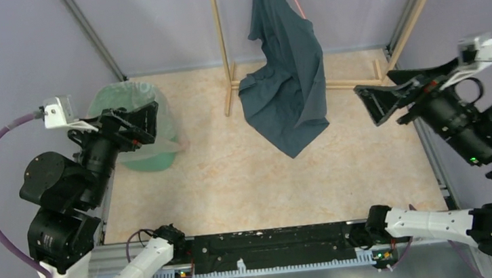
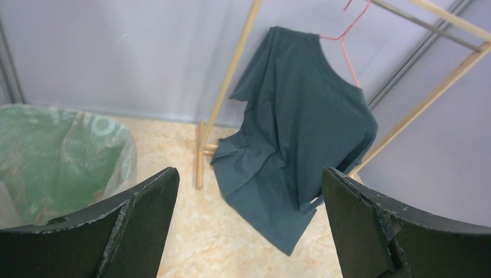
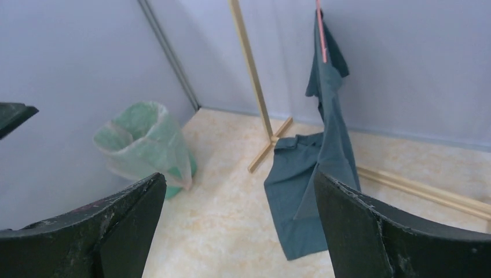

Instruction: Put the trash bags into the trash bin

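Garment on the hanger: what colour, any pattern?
The garment is plain dark teal-grey; left wrist view shows it best.

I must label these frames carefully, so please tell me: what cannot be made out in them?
- Top view: the left pincer covers part of the trash bin.
- Left wrist view: the left edge and a finger cut off the trash bag.
- Top view: the upper edge cuts off the wooden rack.
- No view shows the trash bin's floor.
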Available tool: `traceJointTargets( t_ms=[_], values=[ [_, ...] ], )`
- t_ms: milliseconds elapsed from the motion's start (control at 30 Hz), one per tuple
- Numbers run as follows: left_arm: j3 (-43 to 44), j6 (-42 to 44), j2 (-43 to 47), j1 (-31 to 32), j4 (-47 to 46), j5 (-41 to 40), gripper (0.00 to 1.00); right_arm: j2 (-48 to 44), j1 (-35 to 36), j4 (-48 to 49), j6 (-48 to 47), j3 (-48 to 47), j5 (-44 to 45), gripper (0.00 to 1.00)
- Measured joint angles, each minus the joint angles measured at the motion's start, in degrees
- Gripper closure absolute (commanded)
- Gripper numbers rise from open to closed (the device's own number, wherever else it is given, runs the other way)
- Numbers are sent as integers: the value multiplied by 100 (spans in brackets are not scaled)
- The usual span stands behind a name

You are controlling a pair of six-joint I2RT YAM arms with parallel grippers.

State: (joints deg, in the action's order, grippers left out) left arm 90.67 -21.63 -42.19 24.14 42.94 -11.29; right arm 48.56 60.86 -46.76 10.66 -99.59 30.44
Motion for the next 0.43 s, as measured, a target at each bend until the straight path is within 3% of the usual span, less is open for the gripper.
traceJointTargets(
  t_ms=[167, 433],
  values=[
    [415, 13, -240, 0, -173, 195, 2, -170, 0, 13, -72, -236, 385, 1],
    [450, -28, -205, 2, -256, 210, 2, -293, 0, 92, -146, 619, 619, 1]
  ],
)
